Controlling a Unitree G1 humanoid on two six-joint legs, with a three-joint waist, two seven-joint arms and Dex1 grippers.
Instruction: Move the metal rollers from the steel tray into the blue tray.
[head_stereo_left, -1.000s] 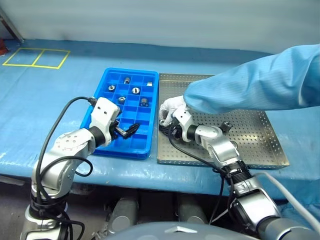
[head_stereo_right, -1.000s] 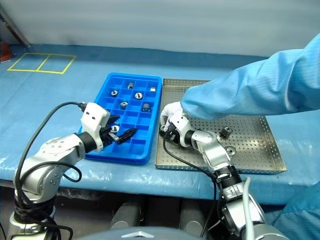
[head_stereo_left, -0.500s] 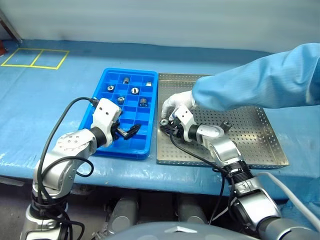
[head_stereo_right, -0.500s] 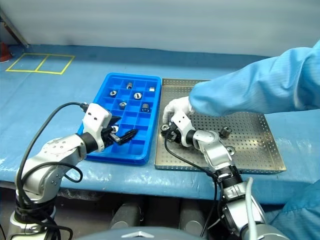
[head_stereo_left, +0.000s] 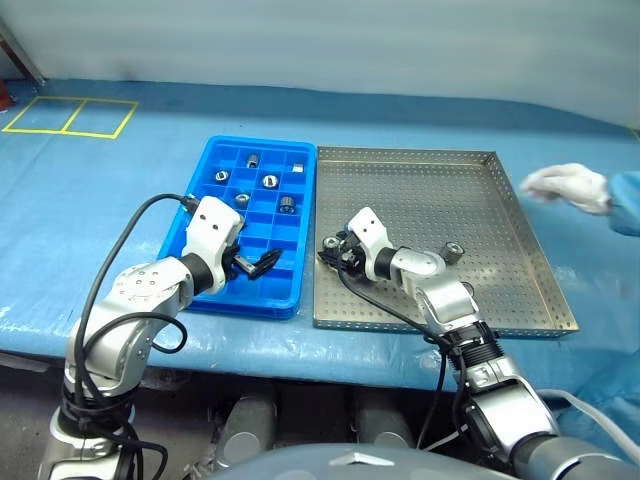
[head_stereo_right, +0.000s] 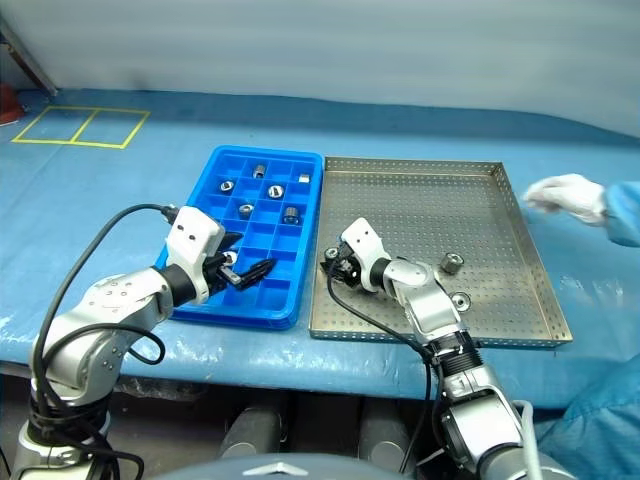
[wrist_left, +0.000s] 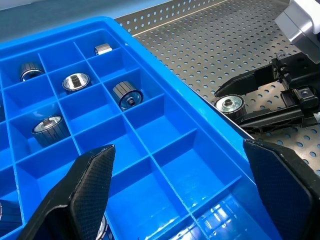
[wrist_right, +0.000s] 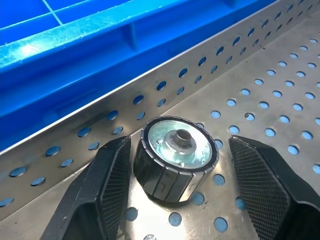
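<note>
Looking for labels or writing, you will find none readable on the trays or rollers. Nearest you, the left gripper (head_stereo_left: 262, 262) hangs over the near right part of the blue tray (head_stereo_left: 195, 189), its fingers (wrist_left: 87, 187) spread wide and holding nothing. Just across the tray's right rim, the right gripper (head_stereo_left: 330, 250) sits low at the near left edge of the steel tray (head_stereo_left: 520, 215). Its fingers (wrist_right: 102, 187) stand partly apart on either side of one roller (wrist_right: 175, 157), which rests on the perforated floor close to the steel rim; one pad looks to be touching or nearly touching its side, the other is clear of it. Two more rollers (head_stereo_right: 452, 263) lie toward the steel tray's near right part. Farther back, several rollers (wrist_left: 76, 82) sit singly in the compartments of the blue tray's far half. Beyond the steel tray's far right corner, a person's white-gloved hand (head_stereo_left: 568, 186) is over the blue table cover (head_stereo_left: 100, 190).
</note>
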